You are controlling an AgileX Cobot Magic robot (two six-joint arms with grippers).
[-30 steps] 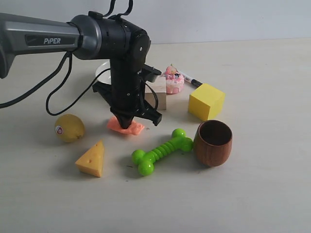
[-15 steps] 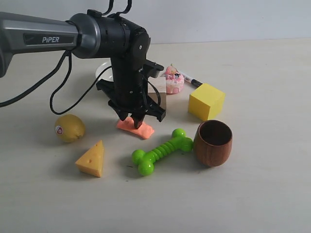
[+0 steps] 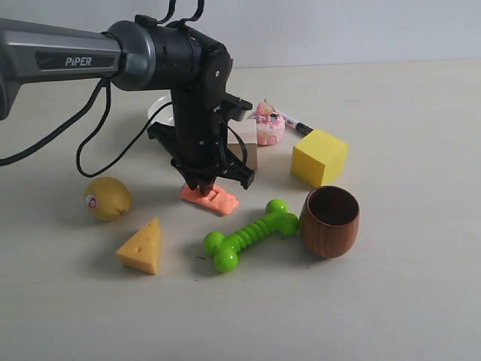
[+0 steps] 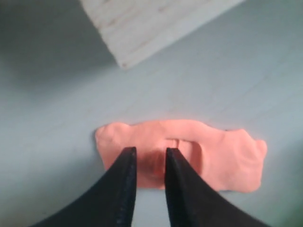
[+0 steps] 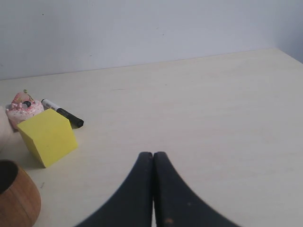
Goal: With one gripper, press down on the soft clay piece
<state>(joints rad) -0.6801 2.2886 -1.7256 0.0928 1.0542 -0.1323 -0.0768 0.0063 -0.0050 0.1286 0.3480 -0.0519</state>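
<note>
The soft clay piece (image 3: 216,200) is a flat salmon-orange slab on the table, between the wooden block and the green bone toy. My left gripper (image 3: 201,185) points straight down on its left half. In the left wrist view the two black fingertips (image 4: 129,156) stand a narrow gap apart, and my left gripper (image 4: 150,151) rests on the clay (image 4: 227,156), which shows a pressed dent beside them. Nothing is held between the fingers. My right gripper (image 5: 153,154) is shut and empty above bare table; it does not show in the exterior view.
Around the clay lie a lemon (image 3: 107,198), a yellow cheese wedge (image 3: 143,247), a green bone toy (image 3: 248,235), a wooden cup (image 3: 329,220), a yellow cube (image 3: 319,156), a pale wooden block (image 3: 246,144), a pink cake toy (image 3: 269,128), a marker (image 3: 297,125) and a white plate (image 3: 159,110).
The left gripper shifted right. The clay went from a lumpy heap further left to a flatter slab lying further right.
</note>
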